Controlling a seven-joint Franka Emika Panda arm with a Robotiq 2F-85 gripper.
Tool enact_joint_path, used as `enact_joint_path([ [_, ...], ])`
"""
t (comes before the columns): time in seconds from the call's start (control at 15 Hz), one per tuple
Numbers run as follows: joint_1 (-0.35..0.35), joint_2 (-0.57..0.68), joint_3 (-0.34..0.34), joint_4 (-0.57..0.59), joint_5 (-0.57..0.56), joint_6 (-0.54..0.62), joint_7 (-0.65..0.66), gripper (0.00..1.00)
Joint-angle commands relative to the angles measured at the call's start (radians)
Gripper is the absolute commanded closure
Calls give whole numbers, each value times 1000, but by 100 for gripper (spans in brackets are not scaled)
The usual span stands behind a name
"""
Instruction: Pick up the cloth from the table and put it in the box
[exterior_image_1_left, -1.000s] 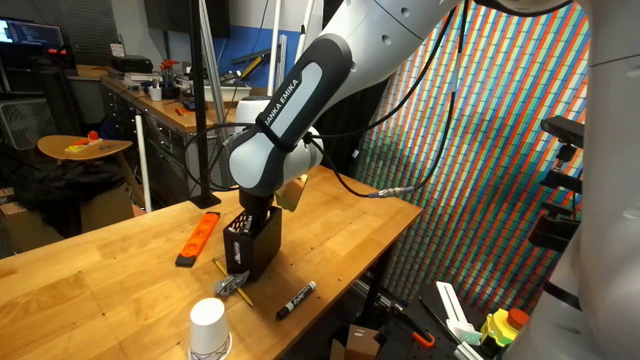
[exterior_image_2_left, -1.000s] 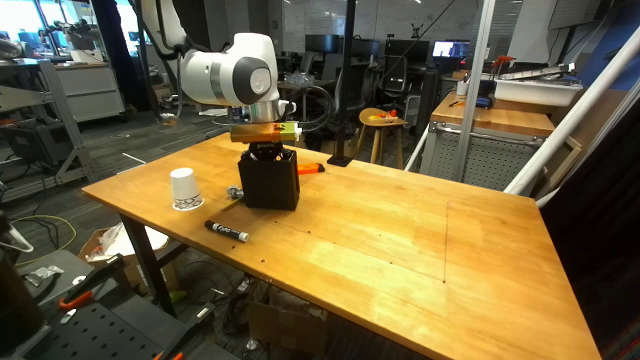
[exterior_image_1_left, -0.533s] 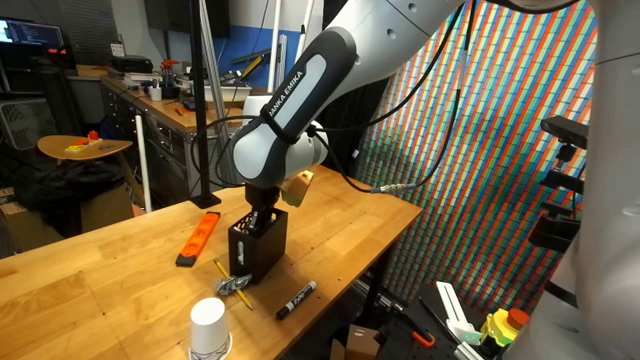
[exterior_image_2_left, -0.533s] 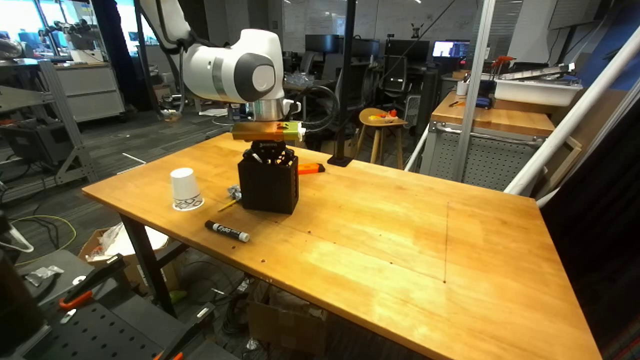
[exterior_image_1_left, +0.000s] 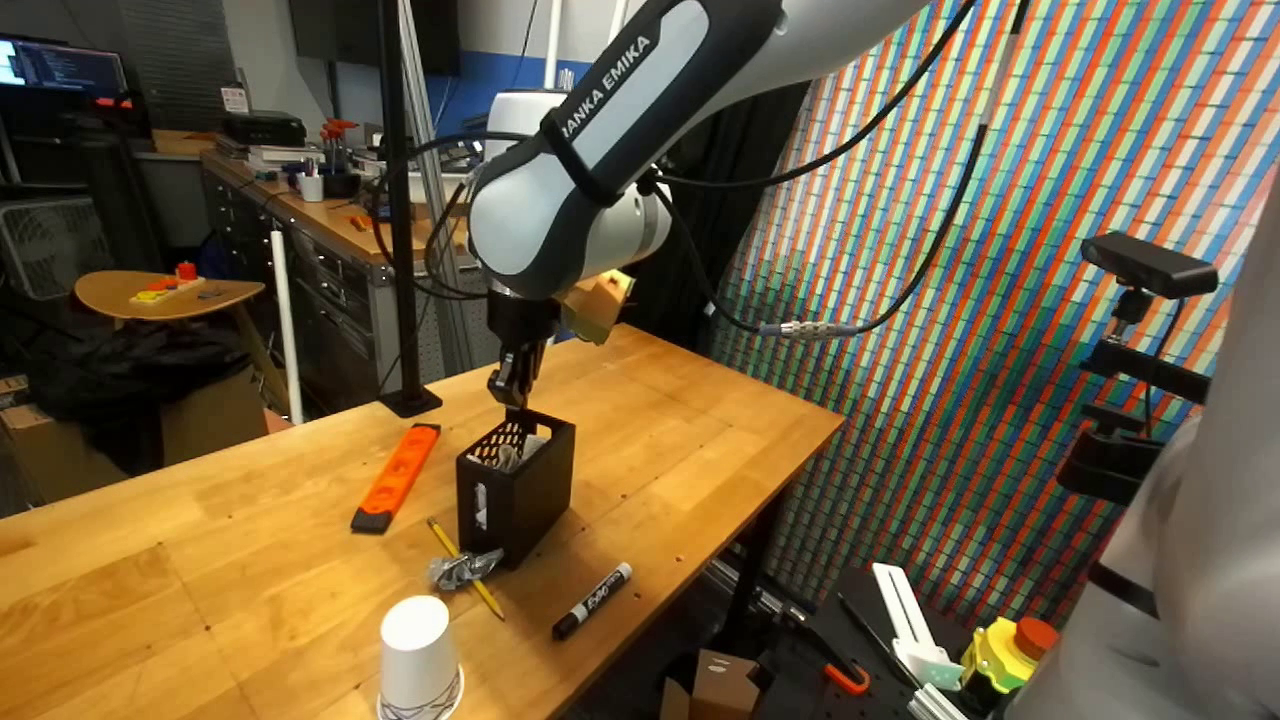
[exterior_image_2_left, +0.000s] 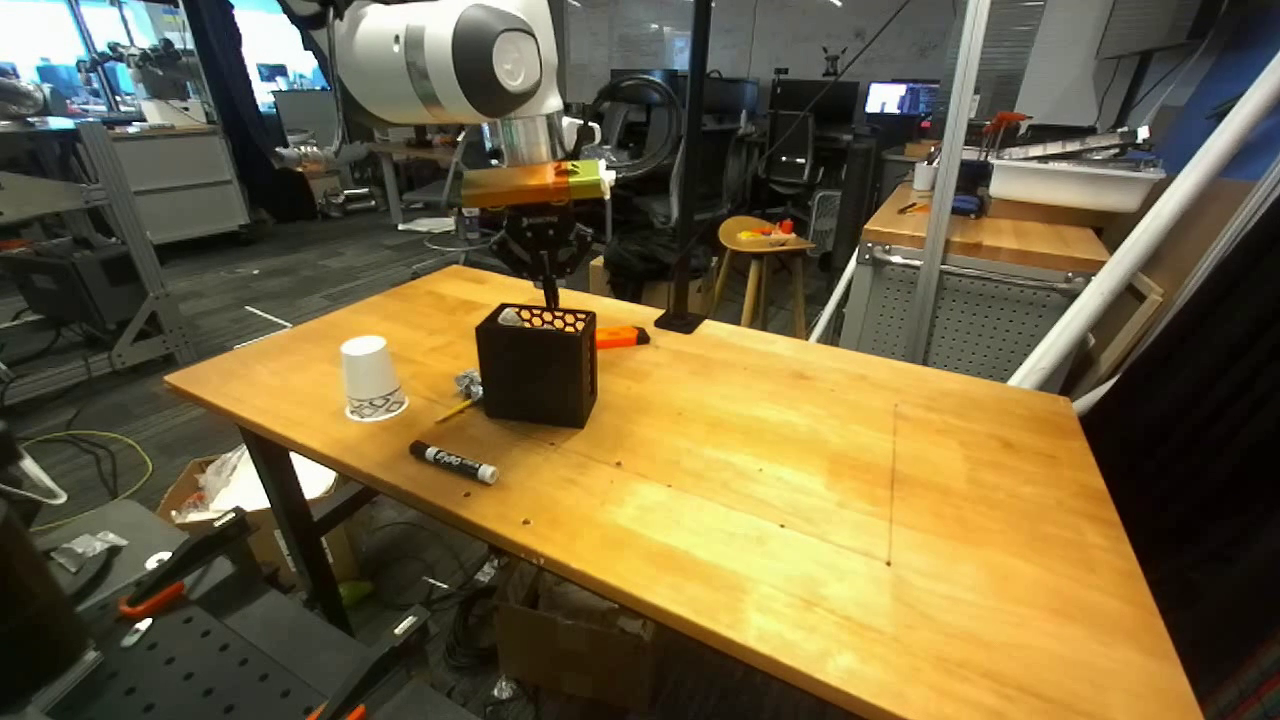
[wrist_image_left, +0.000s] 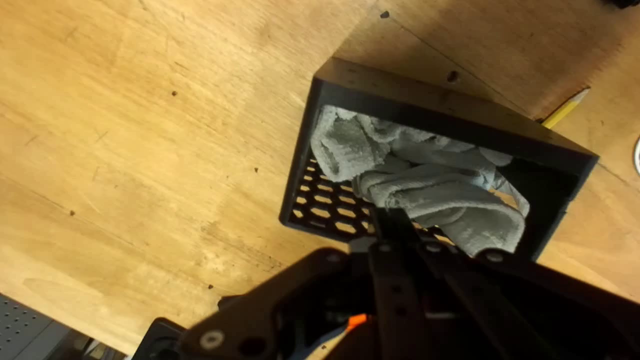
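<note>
A black open-topped box stands upright on the wooden table in both exterior views (exterior_image_1_left: 515, 515) (exterior_image_2_left: 537, 372), with a honeycomb side. The crumpled grey cloth (wrist_image_left: 440, 185) lies inside the box in the wrist view. Parts of it show over the rim in both exterior views (exterior_image_1_left: 508, 458) (exterior_image_2_left: 510, 317). My gripper (wrist_image_left: 392, 215) points down just above the box's honeycomb side in the wrist view. Its fingers are together with nothing between them. It also shows in both exterior views (exterior_image_1_left: 514, 400) (exterior_image_2_left: 551, 300), with fingertips about at rim height or slightly above.
An orange level (exterior_image_1_left: 398, 478) lies beside the box. A yellow pencil (exterior_image_1_left: 489, 597) and crumpled foil (exterior_image_1_left: 465, 570) lie at its foot. A black marker (exterior_image_1_left: 592, 602) and an upside-down white cup (exterior_image_1_left: 415, 650) stand nearer the table edge. A black post (exterior_image_2_left: 690, 200) rises behind.
My gripper has risen out of the box, where its fingers were hidden before. The cloth stays inside. The box shifted slightly between the two earlier moments and stands still since.
</note>
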Motion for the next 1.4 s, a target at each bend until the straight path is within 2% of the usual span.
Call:
enact_joint_path([
  [0.0,48,-46,1,-22,-27,-33,42,94],
  [0.33,104,-39,16,-25,-48,-53,89,92],
  [0.53,120,-37,16,-31,-62,-50,102,94],
  [1.33,114,-4,6,-17,-64,-24,94,94],
])
